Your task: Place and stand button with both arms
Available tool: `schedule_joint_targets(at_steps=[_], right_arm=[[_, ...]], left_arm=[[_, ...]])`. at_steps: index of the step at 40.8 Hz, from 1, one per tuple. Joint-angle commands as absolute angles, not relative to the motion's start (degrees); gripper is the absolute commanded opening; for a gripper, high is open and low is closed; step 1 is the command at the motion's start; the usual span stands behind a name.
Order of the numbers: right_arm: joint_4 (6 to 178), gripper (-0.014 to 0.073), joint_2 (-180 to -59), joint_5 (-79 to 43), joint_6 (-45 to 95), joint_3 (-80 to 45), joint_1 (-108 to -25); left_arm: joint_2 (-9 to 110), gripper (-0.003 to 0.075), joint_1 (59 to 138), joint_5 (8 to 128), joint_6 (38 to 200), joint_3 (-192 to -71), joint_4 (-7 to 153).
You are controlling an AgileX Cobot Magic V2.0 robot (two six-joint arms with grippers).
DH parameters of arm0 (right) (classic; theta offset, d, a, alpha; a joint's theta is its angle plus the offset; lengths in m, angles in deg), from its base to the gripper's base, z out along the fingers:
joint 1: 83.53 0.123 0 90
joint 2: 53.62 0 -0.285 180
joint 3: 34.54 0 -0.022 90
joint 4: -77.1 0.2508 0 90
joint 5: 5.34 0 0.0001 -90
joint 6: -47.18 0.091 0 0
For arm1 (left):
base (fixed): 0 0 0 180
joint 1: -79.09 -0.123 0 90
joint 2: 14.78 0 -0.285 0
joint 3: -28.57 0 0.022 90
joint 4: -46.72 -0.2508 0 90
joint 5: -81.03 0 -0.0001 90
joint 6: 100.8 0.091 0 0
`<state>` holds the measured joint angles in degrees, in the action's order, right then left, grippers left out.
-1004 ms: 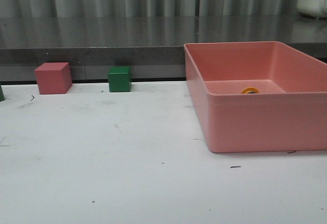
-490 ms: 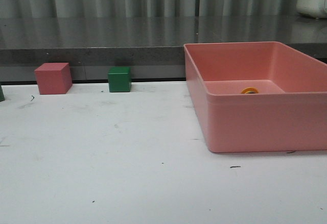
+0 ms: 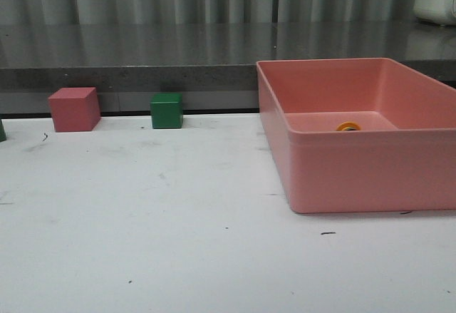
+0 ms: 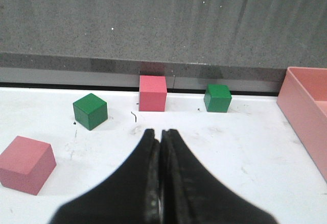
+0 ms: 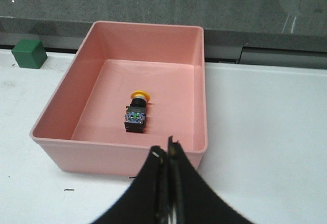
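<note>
**Button lying in the pink bin**

On the bin's floor, I see the button (image 5: 136, 113) lying on its side, yellow cap toward the far wall. My left gripper (image 4: 160, 147) and right gripper (image 5: 167, 157) both have jaws pressed together, holding nothing, above the desk (image 3: 178, 220).

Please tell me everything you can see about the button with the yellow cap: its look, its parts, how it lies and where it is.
The button is small: a yellow mushroom cap, then a dark blocky body whose end face shows bluish-green contacts. It looks like plastic. It lies on its side on the floor of the pink bin, near the middle, clear of the walls. Nothing but the bin floor touches it. In the front view only the yellow cap shows above the bin's near wall.
</note>
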<state>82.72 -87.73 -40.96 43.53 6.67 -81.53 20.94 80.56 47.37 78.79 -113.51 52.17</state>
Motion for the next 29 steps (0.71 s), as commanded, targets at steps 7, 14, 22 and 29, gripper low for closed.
schedule_joint_targets(at_steps=[7,14,22,29], right_arm=[[82.2,-0.0063,-91.9,-40.7,43.3,4.7,-81.5],[82.2,0.0163,-93.5,-42.2,43.3,4.7,-81.5],[82.2,0.0595,-93.8,-42.4,43.3,4.7,-81.5],[82.3,0.0615,-94.0,-42.9,43.3,4.4,-81.5]], left_arm=[[25.0,-0.0019,80.5,50.9,78.5,-115.1,52.7],[25.5,0.0153,80.5,51.1,78.5,-115.1,50.2],[25.5,0.0525,80.5,50.9,78.5,-115.1,49.8],[25.5,0.0526,82.0,50.9,78.5,-115.1,51.0]])
